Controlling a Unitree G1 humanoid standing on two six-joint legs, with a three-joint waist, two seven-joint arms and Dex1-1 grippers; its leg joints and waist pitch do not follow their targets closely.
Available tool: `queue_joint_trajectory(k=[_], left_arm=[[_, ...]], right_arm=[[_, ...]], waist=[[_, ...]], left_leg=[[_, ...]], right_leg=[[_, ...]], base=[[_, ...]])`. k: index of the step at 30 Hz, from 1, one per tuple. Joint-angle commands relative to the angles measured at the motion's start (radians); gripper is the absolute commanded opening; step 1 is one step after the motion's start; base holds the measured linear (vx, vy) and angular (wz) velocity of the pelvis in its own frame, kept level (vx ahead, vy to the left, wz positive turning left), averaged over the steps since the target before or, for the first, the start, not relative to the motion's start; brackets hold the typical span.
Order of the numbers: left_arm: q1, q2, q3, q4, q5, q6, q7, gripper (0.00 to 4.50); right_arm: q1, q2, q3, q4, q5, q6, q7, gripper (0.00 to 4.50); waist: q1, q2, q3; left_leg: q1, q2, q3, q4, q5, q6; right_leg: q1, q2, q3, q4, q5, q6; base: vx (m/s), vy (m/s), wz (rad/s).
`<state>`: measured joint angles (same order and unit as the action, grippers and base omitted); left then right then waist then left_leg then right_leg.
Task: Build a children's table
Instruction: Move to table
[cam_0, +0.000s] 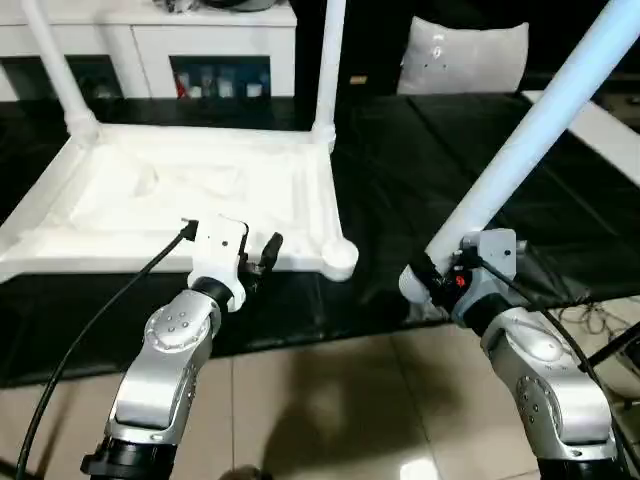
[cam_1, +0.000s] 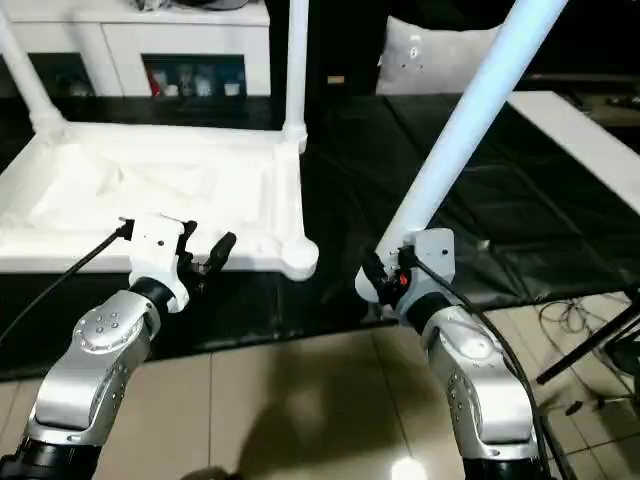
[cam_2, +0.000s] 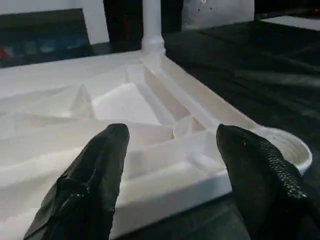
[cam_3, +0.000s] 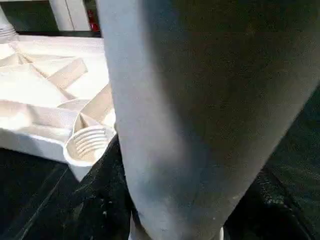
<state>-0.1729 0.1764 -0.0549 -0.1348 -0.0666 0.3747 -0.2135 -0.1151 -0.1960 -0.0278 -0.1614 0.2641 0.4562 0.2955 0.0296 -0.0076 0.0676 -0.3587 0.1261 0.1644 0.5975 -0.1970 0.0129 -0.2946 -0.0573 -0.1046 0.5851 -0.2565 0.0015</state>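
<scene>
The white table top (cam_0: 300, 190) lies underside up on a black mat, its ribs showing. Two legs stand upright in its far corners, one at the left (cam_0: 55, 70) and one at the right (cam_0: 328, 70). The near right corner socket (cam_0: 340, 258) has nothing in it and shows its threads in the right wrist view (cam_3: 90, 142). My left gripper (cam_2: 172, 155) is open at the top's near edge, beside that socket. My right gripper (cam_0: 430, 280) is shut on the thick end of a third leg (cam_0: 520, 140), which slants up to the right, a short way right of the socket.
A white cabinet (cam_0: 150, 40) stands behind the table top. A white cushion (cam_0: 465, 55) and a white board (cam_0: 610, 130) lie at the back right. The black mat (cam_0: 420, 170) ends at a tiled floor (cam_0: 320, 400). Cables (cam_0: 600, 320) hang at the right.
</scene>
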Motion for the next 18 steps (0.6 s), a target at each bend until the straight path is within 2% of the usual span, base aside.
queue_joint_trajectory(k=[1, 2, 3, 4, 5, 6, 7, 8, 9, 10, 11, 12, 13, 14, 15, 16, 17, 18], left_arm=[[-0.008, 0.001, 0.000, -0.008, -0.006, 0.001, -0.008, 3.23], [-0.008, 0.001, 0.000, -0.008, -0.006, 0.001, -0.008, 3.23], [-0.009, 0.000, 0.001, -0.007, -0.006, 0.001, -0.009, 3.23], [-0.010, 0.000, 0.002, -0.007, -0.006, 0.001, -0.010, 3.23], [-0.010, 0.000, 0.002, -0.006, -0.006, 0.001, -0.010, 3.23], [-0.010, 0.000, 0.002, -0.006, -0.006, 0.001, -0.010, 3.23], [-0.010, 0.000, 0.002, -0.006, -0.006, 0.001, -0.010, 3.23], [-0.010, 0.000, 0.002, -0.006, -0.006, 0.001, -0.010, 3.23], [-0.010, -0.001, 0.003, -0.006, -0.007, 0.002, -0.010, 3.23], [-0.009, -0.001, 0.002, -0.007, -0.007, 0.002, -0.010, 3.23], [-0.010, -0.001, 0.003, -0.006, -0.007, 0.002, -0.009, 3.23], [-0.011, -0.001, 0.003, -0.006, -0.006, 0.003, -0.009, 3.23], [-0.011, -0.001, 0.003, -0.006, -0.006, 0.003, -0.009, 3.23], [-0.011, -0.001, 0.003, -0.007, -0.006, 0.003, -0.008, 3.23], [-0.010, -0.001, 0.003, -0.007, -0.006, 0.003, -0.008, 3.23], [-0.010, -0.001, 0.003, -0.008, -0.006, 0.003, -0.008, 3.23], [-0.010, -0.001, 0.003, -0.008, -0.006, 0.003, -0.008, 3.23], [-0.010, -0.001, 0.003, -0.008, -0.006, 0.003, -0.008, 3.23]], right_arm=[[-0.004, -0.007, 0.003, -0.002, -0.005, -0.005, 0.004, 1.89], [-0.004, -0.007, 0.003, -0.002, -0.005, -0.005, 0.004, 1.89], [-0.005, -0.006, 0.003, -0.001, -0.006, -0.005, 0.003, 1.89], [-0.005, -0.005, 0.003, 0.000, -0.006, -0.005, 0.003, 1.89], [-0.006, -0.004, 0.002, 0.000, -0.006, -0.005, 0.002, 1.89], [-0.006, -0.004, 0.002, 0.000, -0.006, -0.005, 0.002, 1.89], [-0.005, -0.004, 0.003, 0.000, -0.006, -0.007, 0.002, 1.89], [-0.005, -0.004, 0.003, 0.000, -0.006, -0.007, 0.002, 1.89], [-0.006, -0.005, 0.003, 0.001, -0.007, -0.008, 0.003, 1.89], [-0.006, -0.005, 0.003, 0.001, -0.008, -0.009, 0.003, 1.89], [-0.007, -0.005, 0.002, 0.003, -0.008, -0.009, 0.002, 1.89], [-0.008, -0.004, 0.001, 0.005, -0.008, -0.009, 0.001, 1.89], [-0.009, -0.005, 0.001, 0.006, -0.010, -0.009, 0.001, 1.89], [-0.009, -0.005, 0.001, 0.008, -0.010, -0.009, 0.000, 1.89], [-0.009, -0.006, 0.002, 0.008, -0.011, -0.009, 0.000, 1.89], [-0.008, -0.006, 0.004, 0.009, -0.012, -0.010, 0.001, 1.89], [-0.008, -0.006, 0.004, 0.010, -0.012, -0.010, 0.001, 1.89], [-0.008, -0.006, 0.005, 0.011, -0.013, -0.010, 0.001, 1.89]], waist=[[-0.010, 0.009, -0.043], [-0.014, 0.007, -0.048], [-0.016, 0.010, -0.063], [-0.016, 0.012, -0.068], [-0.018, 0.010, -0.072], [-0.015, 0.007, -0.077], [-0.008, 0.003, -0.081], [-0.008, 0.003, -0.081], [0.007, -0.001, -0.087], [0.008, -0.003, -0.089], [0.009, -0.004, -0.092], [0.002, 0.006, -0.102], [-0.031, 0.016, -0.101], [-0.043, 0.015, -0.100], [-0.044, 0.003, -0.088], [-0.038, -0.007, -0.081], [-0.039, -0.022, -0.082], [-0.034, -0.045, -0.076]], left_leg=[[0.047, 0.119, -0.071, -0.106, -0.642, -0.090], [0.045, 0.120, -0.072, -0.109, -0.618, -0.084], [0.037, 0.120, -0.065, -0.114, -0.484, -0.040], [0.042, 0.120, -0.061, -0.110, -0.390, 0.002], [0.042, 0.117, -0.058, -0.104, -0.334, 0.027], [0.032, 0.107, -0.050, -0.090, -0.221, 0.087], [0.018, 0.092, -0.037, -0.071, -0.131, 0.139], [0.018, 0.092, -0.037, -0.071, -0.131, 0.139], [-0.003, 0.072, -0.025, -0.050, -0.048, 0.178], [-0.009, 0.072, -0.028, -0.046, -0.004, 0.197], [-0.005, 0.074, -0.032, -0.046, 0.018, 0.211], [0.044, 0.093, -0.056, -0.045, 0.105, 0.269], [0.145, 0.154, -0.128, -0.039, 0.218, 0.400], [0.189, 0.196, -0.166, -0.044, 0.249, 0.461], [0.189, 0.228, -0.172, -0.049, 0.280, 0.501], [0.144, 0.180, -0.114, -0.050, 0.263, 0.470], [0.119, 0.131, -0.076, -0.036, 0.190, 0.419], [0.069, 0.070, -0.034, -0.024, 0.059, 0.351]], right_leg=[[-0.004, -0.103, 0.061, -0.103, -0.467, -0.100], [0.003, -0.102, 0.061, -0.098, -0.419, -0.111], [0.022, -0.097, 0.061, -0.082, -0.238, -0.145], [0.023, -0.093, 0.058, -0.071, -0.134, -0.160], [0.026, -0.092, 0.057, -0.064, -0.076, -0.168], [0.038, -0.095, 0.057, -0.054, 0.023, -0.178], [0.052, -0.102, 0.061, -0.051, 0.090, -0.186], [0.052, -0.102, 0.061, -0.051, 0.090, -0.186], [0.074, -0.105, 0.067, -0.052, 0.142, -0.189], [0.080, -0.094, 0.062, -0.044, 0.169, -0.178], [0.079, -0.085, 0.056, -0.039, 0.179, -0.169], [0.049, -0.060, 0.039, -0.003, 0.220, -0.145], [-0.060, -0.040, 0.021, 0.050, 0.102, -0.095], [-0.117, -0.051, 0.036, 0.075, -0.016, -0.052], [-0.156, -0.075, 0.066, 0.107, -0.090, 0.022], [-0.156, -0.068, 0.079, 0.101, -0.018, 0.061], [-0.136, -0.072, 0.094, 0.053, 0.052, 0.043], [-0.089, -0.088, 0.118, -0.007, 0.085, 0.040]], base=[[0.073, 0.031, -0.04], [0.086, 0.032, -0.05], [0.115, 0.025, -0.06], [0.115, 0.025, -0.06], [0.126, 0.012, -0.03], [0.113, 0.000, -0.01], [0.113, 0.000, -0.01], [0.112, -0.010, 0.00], [0.104, -0.014, 0.04], [0.104, -0.014, 0.04], [0.073, -0.012, 0.05], [0.113, -0.014, 0.05], [0.113, -0.014, 0.05], [0.143, -0.033, 0.07], [0.085, -0.054, 0.04], [0.085, -0.054, 0.04], [0.038, -0.059, 0.04], [0.021, -0.106, 0.09]])
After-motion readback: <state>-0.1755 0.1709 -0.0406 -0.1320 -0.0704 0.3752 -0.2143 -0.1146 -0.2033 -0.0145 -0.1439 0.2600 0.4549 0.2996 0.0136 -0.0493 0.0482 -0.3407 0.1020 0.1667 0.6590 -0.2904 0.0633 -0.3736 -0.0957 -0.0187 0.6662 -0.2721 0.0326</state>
